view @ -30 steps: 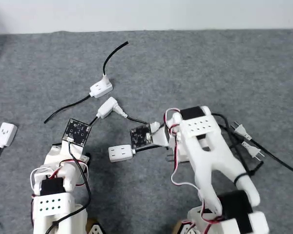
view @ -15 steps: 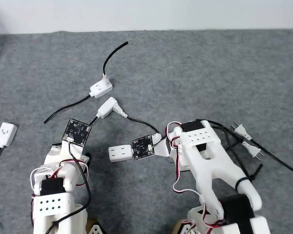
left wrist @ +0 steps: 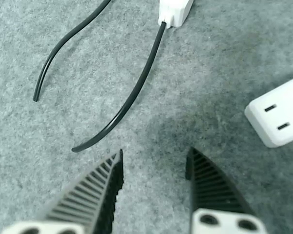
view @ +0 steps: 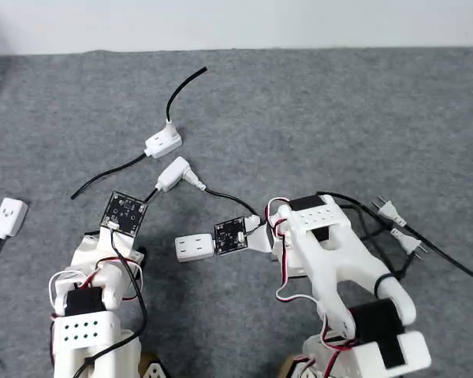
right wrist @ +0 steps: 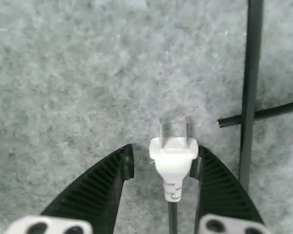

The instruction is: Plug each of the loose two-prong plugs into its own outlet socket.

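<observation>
1. Right arm has moved down to the mat over the last second, and its wrist now sits just above a white two-prong plug. Left arm hasn't budged.
2. Right gripper is partly open with the white two-prong plug lying between the jaws, prongs pointing away. One jaw looks about touching it and the other shows a gap, so I'd say it's not clamped yet.
3. Left gripper hangs half open over bare grey mat, holding nothing.
4. Handling guess: the plug's light, hard and a bit slick, and its stiffish cord will tug on it. Pinch the flat sides of the body and stay off the prongs.
5. In the way: black cords cross just beside the plug and could snag. Another loose plug lies well apart, with a twin beside it.
</observation>
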You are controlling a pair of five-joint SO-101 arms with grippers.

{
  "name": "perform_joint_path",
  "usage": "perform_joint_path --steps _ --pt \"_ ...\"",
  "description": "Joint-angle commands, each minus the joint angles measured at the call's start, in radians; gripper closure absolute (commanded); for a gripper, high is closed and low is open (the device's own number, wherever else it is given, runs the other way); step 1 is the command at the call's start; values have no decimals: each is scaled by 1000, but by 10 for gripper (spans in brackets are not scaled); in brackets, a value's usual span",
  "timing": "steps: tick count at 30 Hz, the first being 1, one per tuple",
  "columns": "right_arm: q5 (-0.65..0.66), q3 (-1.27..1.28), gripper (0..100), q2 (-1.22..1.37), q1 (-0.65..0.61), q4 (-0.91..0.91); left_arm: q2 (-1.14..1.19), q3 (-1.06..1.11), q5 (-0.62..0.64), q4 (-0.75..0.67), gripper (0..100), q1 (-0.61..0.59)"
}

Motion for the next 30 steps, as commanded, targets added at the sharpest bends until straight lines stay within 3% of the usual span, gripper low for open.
perform_joint_path --steps 1,11,19,30 --pt "-11 -51 797 13 -4 -38 -12 -4 -11 -15 804 6" --pt "-11 -51 964 22 8 -74 -12 -4 -11 -15 804 6" --pt "-11 -55 813 15 79 -71 -12 -4 -11 -15 804 6" --pt "-9 -51 812 25 76 -79 -12 -4 -11 -15 804 6"
